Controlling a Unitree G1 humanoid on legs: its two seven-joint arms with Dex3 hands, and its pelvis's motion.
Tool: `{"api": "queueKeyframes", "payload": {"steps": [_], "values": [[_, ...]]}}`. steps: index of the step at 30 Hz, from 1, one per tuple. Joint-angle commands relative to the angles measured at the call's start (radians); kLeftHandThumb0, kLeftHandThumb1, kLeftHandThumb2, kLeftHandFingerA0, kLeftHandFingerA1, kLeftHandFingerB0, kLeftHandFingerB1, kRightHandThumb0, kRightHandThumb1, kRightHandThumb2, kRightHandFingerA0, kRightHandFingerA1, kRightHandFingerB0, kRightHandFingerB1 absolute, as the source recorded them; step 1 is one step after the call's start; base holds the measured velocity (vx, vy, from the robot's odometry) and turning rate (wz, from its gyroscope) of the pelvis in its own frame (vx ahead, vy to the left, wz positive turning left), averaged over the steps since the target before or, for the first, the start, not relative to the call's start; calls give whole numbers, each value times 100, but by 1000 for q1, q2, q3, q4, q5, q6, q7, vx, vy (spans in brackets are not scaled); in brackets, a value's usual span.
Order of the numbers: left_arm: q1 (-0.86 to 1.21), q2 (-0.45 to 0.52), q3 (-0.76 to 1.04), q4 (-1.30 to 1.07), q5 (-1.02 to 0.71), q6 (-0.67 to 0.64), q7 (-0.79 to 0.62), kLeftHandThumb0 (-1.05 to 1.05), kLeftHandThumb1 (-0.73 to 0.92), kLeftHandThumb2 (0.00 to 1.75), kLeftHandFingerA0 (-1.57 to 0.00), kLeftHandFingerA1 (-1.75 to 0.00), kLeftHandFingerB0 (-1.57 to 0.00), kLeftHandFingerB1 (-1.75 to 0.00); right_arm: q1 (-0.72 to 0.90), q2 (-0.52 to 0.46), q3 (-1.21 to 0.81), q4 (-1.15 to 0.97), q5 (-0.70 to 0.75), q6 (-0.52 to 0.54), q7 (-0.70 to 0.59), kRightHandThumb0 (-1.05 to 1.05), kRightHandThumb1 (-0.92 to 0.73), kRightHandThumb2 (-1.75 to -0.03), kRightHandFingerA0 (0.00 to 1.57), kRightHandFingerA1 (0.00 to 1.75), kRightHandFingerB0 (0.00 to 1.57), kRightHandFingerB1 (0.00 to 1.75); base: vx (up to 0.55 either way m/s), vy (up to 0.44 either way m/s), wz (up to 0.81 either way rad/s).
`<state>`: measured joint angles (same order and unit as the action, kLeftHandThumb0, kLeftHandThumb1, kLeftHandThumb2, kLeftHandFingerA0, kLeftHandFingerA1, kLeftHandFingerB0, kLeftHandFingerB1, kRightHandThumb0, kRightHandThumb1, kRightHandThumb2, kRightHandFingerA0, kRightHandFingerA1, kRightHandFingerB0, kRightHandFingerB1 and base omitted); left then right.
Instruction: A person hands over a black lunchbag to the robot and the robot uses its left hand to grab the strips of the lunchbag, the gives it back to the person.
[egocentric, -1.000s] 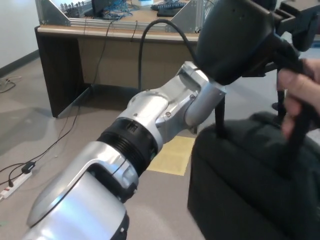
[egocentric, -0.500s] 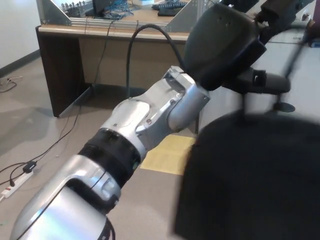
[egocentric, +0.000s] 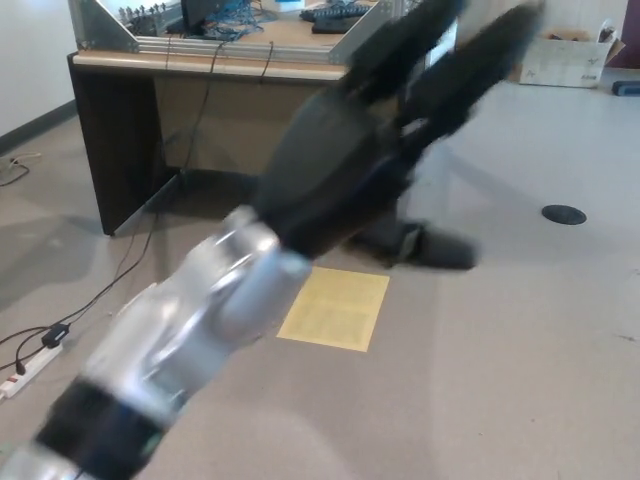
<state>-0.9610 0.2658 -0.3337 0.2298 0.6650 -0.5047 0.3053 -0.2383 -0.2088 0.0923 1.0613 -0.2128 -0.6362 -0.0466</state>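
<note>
The room was a workshop with a grey floor (egocentric: 520, 330), on which a yellow mat (egocentric: 336, 309) lay, and a wooden counter (egocentric: 200, 65) at the back carrying cables and an aluminium frame. A power strip (egocentric: 30, 365) and its cord lay at the floor's left edge, and a cardboard box (egocentric: 568, 58) stood far right.

The left arm (egocentric: 190, 330) crossed the view diagonally, heavily motion-blurred. The left hand (egocentric: 390, 140) was empty, its fingers (egocentric: 490, 50) spread apart and extended toward the upper right.

Change noted: one second earlier the lunchbag hung at lower right with a person's hand on its strap; half a second earlier it filled that corner. At inspection, neither lunchbag nor person was in view. Judgement: the bag had been returned and released, so the task appeared essentially complete. The right hand was not in view.
</note>
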Motion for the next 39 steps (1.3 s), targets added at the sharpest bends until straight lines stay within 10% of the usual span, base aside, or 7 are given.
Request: {"api": "queueKeyframes", "payload": {"steps": [1, 13, 14, 17, 18, 35, 39], "values": [[525, 231, 233, -243, -295, -13, -188, -88, 46, 87, 0, 0, 0, -1, -1, -25, -14, -1, 3, 13, -9, -67, -64, -101, 47, 58, 44, 54, 0, 0, 0], [968, 278, 334, 198, -283, -197, -32, -86, 70, 109, 0, -17, 0, -15, 5, -20, -21, 13, 5, -9, -38, -65, -74, -63, 53, 45, 51, 41, 0, 0, 0], [983, 276, 330, 272, -274, -212, -15, -85, 74, 111, 0, -18, -1, -17, 6, -18, -22, 11, 6, -5, -40, -68, -64, -101, 47, 58, 39, 52, 0, 0, 0], [1009, 264, 323, 404, -255, -212, 0, -83, 72, 110, 0, -18, -1, -17, 6, -20, -20, 14, -2, -7, -56, -66, -75, -63, 51, 43, 48, 40, 0, 0, 0], [1021, 257, 324, 446, -256, -226, 4, -83, 72, 109, 0, -17, -1, -17, 10, -21, -21, 18, -2, -13, -57, -68, -64, -102, 47, 58, 37, 51, 0, 0, 0], [933, 258, 310, 704, -260, -256, -51, -83, 69, 107, 0, -20, -6, -21, -12, -8, -68, 32, 26, -43, -36, -78, -67, -102, 31, 53, 24, 47, 0, 0, 0], [920, 254, 309, 728, -266, -270, -50, -83, 86, 67, -1, -21, -5, -23, -16, -9, -69, 35, 18, -47, -42, -70, -80, -64, 37, 42, 35, 37, 0, 0, 0]]}}
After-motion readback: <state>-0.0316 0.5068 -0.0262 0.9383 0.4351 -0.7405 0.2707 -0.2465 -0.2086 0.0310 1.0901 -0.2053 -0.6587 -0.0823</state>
